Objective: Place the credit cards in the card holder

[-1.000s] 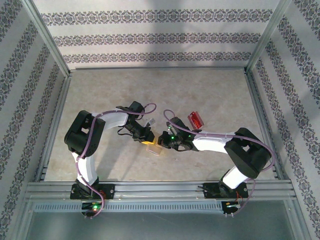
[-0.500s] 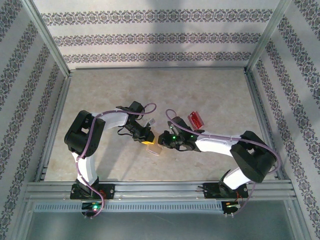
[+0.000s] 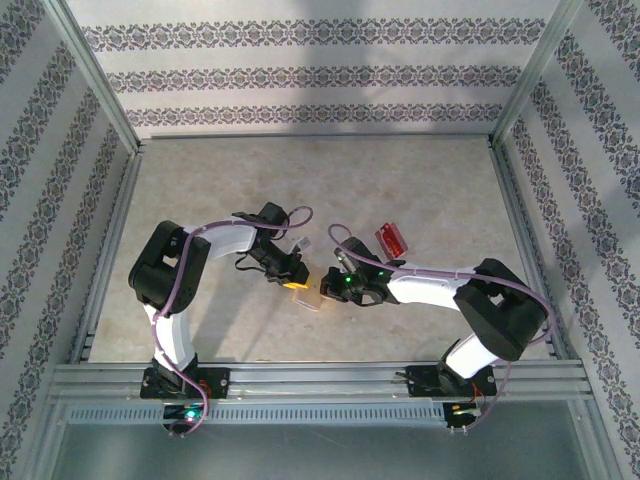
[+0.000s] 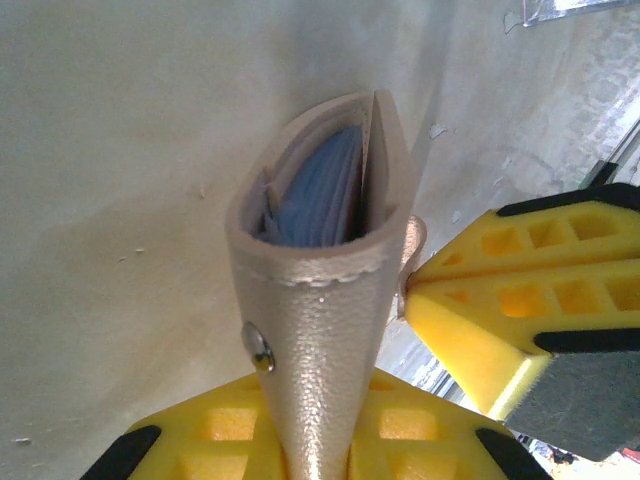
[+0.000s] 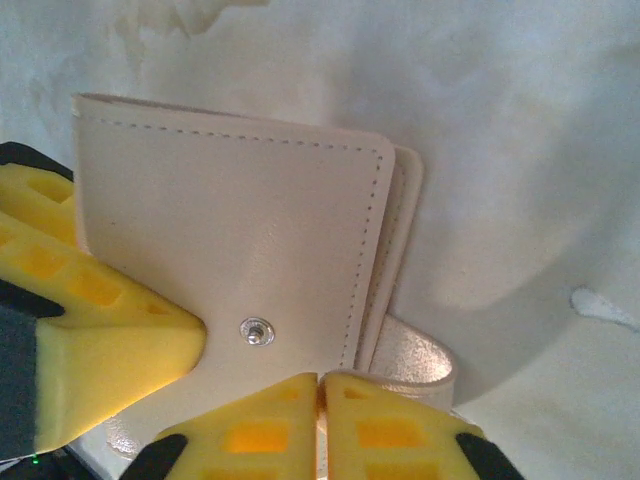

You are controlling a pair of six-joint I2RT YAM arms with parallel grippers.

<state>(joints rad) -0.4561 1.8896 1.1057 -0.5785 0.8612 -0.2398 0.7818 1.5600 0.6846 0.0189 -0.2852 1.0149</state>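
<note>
Card holder point(image 5: 230, 220): tan pebbled leather, stitched edge, round metal snap, gripped between both tools near the middle of the counter point(image 3: 300, 180).
Inside it: pale grey-blue pocket leaves point(image 4: 320, 195), folded close.
Left tool point(image 4: 315, 440): yellow ribbed fingers pinching the card holder's folded end.
Right tool point(image 5: 320, 400): fingers pressed together on its thin tab.
Credit cards point(image 3: 392, 240): flat, red, rectangular, lying on the counter beside the right arm.

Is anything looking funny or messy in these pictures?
Yes. The card holder is pinched in the left gripper and folded almost shut, with its snap tab held in the right gripper, while a red credit card lies out on the table, off to the right.
</note>
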